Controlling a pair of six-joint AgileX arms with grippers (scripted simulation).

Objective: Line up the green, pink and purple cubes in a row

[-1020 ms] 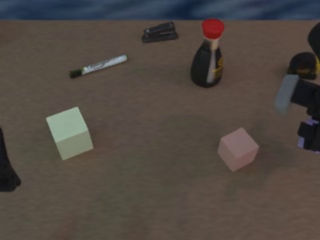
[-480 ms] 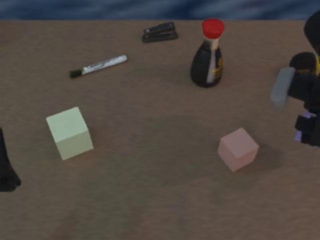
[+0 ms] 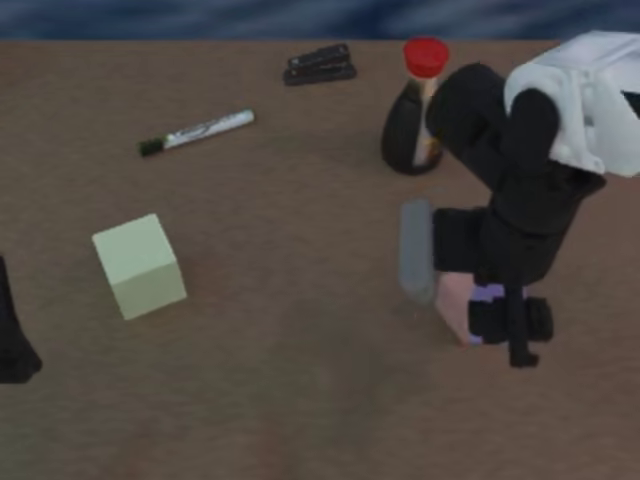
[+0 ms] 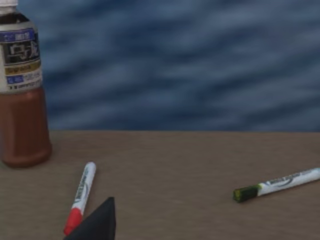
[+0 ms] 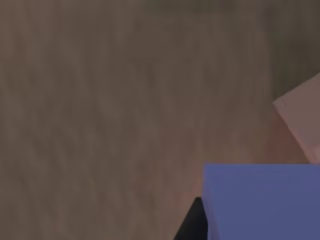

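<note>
The right pincer [image 3: 497,312] hangs over the counter's right half, pinching the purple cube [image 5: 262,200] directly above the pink cube [image 3: 450,303]. The green cube [image 3: 139,265] sits well apart toward the left edge. All look rigid, light and matte, so flat opposite faces give the surest hold. The left pincer [image 3: 12,335], parked at the left edge, I cannot tell

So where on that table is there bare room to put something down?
The widest bare patch is the middle, between the green cube and the right claw, below the marker. The front strip is also bare. It's crowded on the right: the right arm hangs over the pink cube, holding the purple cube, near the sauce bottle. The left arm sits parked at the left edge.
</note>
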